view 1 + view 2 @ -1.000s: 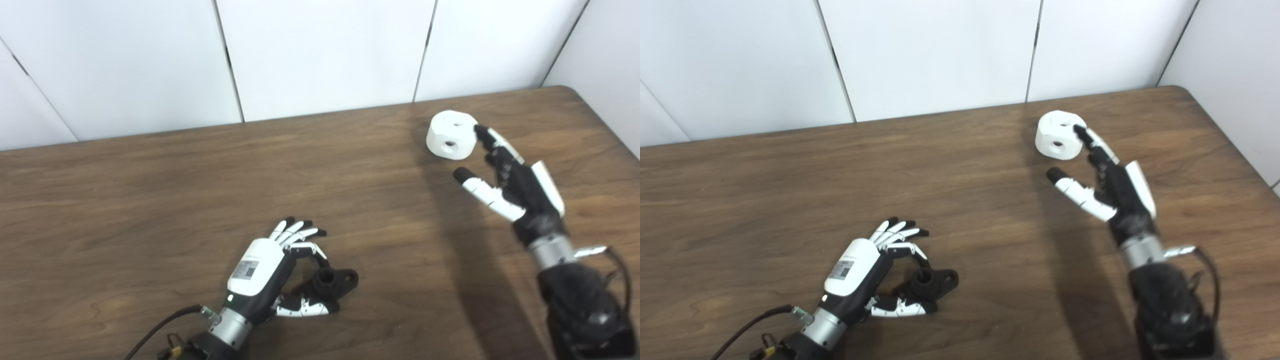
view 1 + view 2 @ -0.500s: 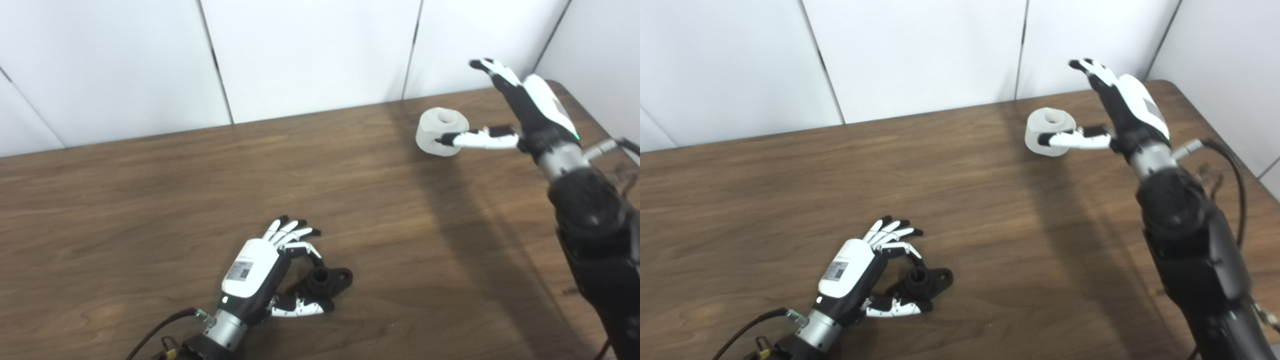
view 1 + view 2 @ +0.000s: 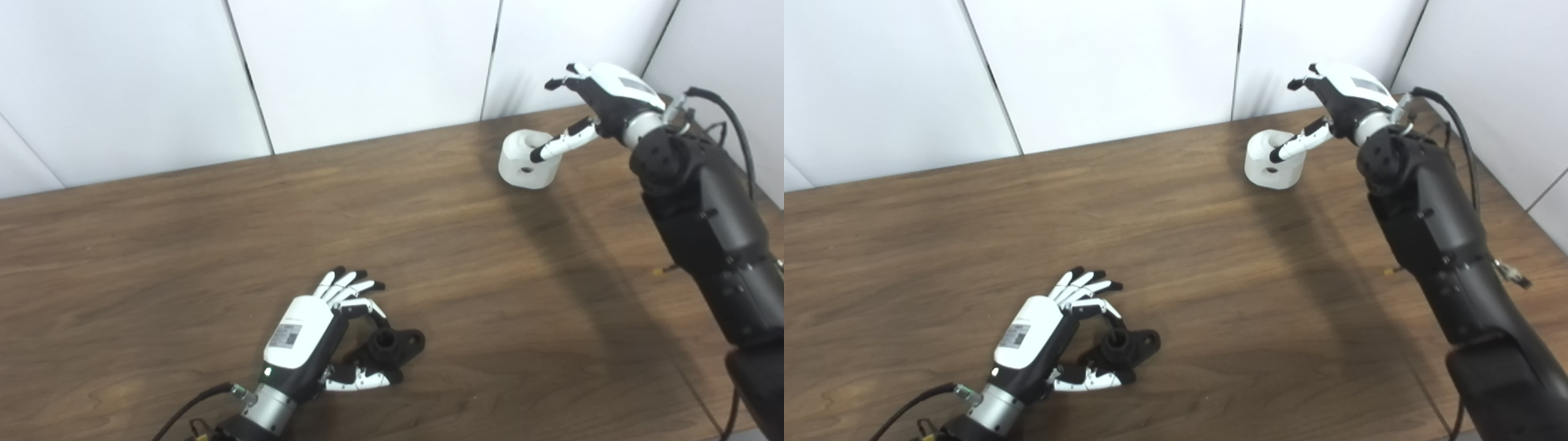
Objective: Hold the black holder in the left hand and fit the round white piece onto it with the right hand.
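Okay, I'm at the pick-up stage on the right side: my right hand [image 3: 603,101] hangs over the round white piece [image 3: 525,159] at the far right of the wooden table [image 3: 184,245], thumb [image 3: 558,142] reaching down across the piece's top while the fingers [image 3: 566,76] arch apart above it, closed on nothing. No grasp yet, I'd say; next I need the fingers to drop round the far side and squeeze against that thumb before I lift. The piece is a stubby white cylinder standing upright, a bore in its top and a small hole in the side facing me. Down near me, my left hand [image 3: 309,334] curls loosely about the black holder [image 3: 392,349], thumb just under it, fingers fanned above; I can't tell if it truly grips. The holder sits on the table, well apart from the white piece, a short black collar with a flange
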You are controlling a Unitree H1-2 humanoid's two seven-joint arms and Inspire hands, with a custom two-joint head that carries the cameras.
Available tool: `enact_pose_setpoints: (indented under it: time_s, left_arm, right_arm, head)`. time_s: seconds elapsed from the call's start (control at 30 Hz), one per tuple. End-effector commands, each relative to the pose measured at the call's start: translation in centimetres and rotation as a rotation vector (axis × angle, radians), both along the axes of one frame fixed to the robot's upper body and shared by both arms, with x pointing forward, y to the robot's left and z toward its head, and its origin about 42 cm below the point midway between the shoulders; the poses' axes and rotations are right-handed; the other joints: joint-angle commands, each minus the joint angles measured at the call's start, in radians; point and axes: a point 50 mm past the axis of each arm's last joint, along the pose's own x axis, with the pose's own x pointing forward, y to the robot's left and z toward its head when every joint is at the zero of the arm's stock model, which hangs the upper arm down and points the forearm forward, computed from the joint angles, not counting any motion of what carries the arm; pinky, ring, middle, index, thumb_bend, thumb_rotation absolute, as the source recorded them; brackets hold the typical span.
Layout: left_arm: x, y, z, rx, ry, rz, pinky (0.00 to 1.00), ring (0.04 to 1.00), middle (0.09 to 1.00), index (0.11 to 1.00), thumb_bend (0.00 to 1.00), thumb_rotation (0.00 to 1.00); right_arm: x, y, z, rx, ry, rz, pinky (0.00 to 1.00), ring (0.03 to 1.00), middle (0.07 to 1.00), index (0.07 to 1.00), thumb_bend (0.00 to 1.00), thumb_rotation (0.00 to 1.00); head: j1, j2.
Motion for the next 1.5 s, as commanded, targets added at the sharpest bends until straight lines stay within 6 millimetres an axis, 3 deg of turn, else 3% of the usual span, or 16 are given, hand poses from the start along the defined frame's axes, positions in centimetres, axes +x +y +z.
enact_pose_setpoints:
  time_s: [0.0, 0.3, 0.6, 1.47]
  left_arm:
    - [-0.7, 0.8, -1.1, 0.051, 0.041, -0.006, 1.00, 0.924, 0.838, 0.489, 0.51, 0.06]
    - [-0.8, 0.5, -1.0, 0.062, 0.030, -0.008, 1.00, 0.922, 0.837, 0.489, 0.51, 0.06]
    - [-0.8, 0.3, -0.8, 0.072, 0.018, -0.010, 1.00, 0.923, 0.837, 0.489, 0.51, 0.06]
    - [-0.9, 0.0, -0.6, 0.063, 0.012, -0.004, 1.00, 0.917, 0.829, 0.489, 0.51, 0.06]
  right_arm:
    - [1.2, -0.5, 4.2, -0.058, -0.053, -0.007, 0.99, 1.000, 1.000, 0.824, 1.00, 0.33]
    - [3.1, 0.2, 6.0, -0.134, 0.081, -0.026, 1.00, 1.000, 1.000, 0.829, 0.99, 0.30]
    - [4.1, 1.2, 6.3, -0.162, 0.163, -0.017, 1.00, 1.000, 1.000, 0.832, 1.00, 0.32]
    - [5.9, 2.0, 3.3, -0.280, 0.302, -0.021, 1.00, 1.000, 1.000, 0.830, 0.99, 0.41]
  head:
    - [0.000, 0.005]
    - [0.004, 0.005]
    - [0.009, 0.008]
    - [0.024, 0.011]
